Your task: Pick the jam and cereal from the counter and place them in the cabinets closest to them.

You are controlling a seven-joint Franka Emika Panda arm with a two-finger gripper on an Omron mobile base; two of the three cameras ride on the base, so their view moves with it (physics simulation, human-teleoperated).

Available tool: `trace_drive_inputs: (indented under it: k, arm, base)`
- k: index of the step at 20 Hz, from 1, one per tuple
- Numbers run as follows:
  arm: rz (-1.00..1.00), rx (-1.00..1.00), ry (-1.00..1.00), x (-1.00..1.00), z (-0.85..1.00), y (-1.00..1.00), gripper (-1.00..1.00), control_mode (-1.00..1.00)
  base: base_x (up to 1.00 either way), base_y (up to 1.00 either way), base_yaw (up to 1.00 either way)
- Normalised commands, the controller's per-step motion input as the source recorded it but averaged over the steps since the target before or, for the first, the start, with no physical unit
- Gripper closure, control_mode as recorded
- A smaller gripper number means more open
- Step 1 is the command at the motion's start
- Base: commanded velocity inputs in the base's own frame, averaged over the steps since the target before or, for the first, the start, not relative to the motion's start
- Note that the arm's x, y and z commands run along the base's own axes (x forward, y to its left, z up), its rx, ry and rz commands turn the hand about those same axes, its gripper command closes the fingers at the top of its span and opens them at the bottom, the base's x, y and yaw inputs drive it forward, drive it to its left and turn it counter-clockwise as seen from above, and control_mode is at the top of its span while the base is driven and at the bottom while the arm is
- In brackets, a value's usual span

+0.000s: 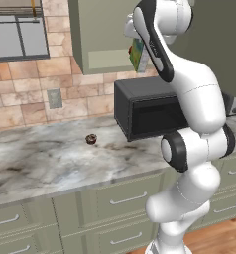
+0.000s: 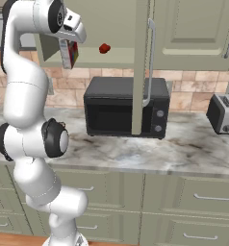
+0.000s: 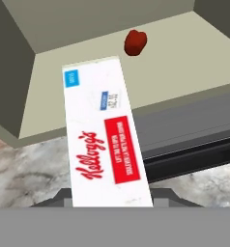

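1. White-sided cereal is gripped by the closed jaws of the gripper and held up at the front edge of the open cabinet.
2. Its lower end is seen reaching over the cabinet floor, above the microwave.
3. Jam is seen as a small red thing on the cabinet floor, farther in and to the right of the cereal, apart from it.
4. The cabinet door is swung open, its bar handle hanging in front of the microwave.
5. A doughnut lies on the counter, left of the microwave.
6. A toaster stands at the far right.
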Motion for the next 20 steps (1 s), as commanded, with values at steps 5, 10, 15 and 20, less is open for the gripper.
trace_drive_inputs:
  k: [5, 10, 15, 20]
  arm:
    - [0.00, 0.00, -0.05, 0.31, 0.00, 0.08, 1.00, -1.00]
    - [0.01, 0.00, -0.03, 0.20, 0.00, 0.09, 1.00, -1.00]
    - [0.03, 0.00, 0.00, 0.00, 0.00, 0.00, 1.00, -1.00]
    - [0.00, 0.00, -0.02, 0.02, 0.00, 0.00, 1.00, -1.00]
  base:
    - [0.00, 0.00, 0.00]
    - [0.00, 0.00, 0.00]
    - [0.00, 0.00, 0.00]
    - [0.00, 0.00, 0.00]
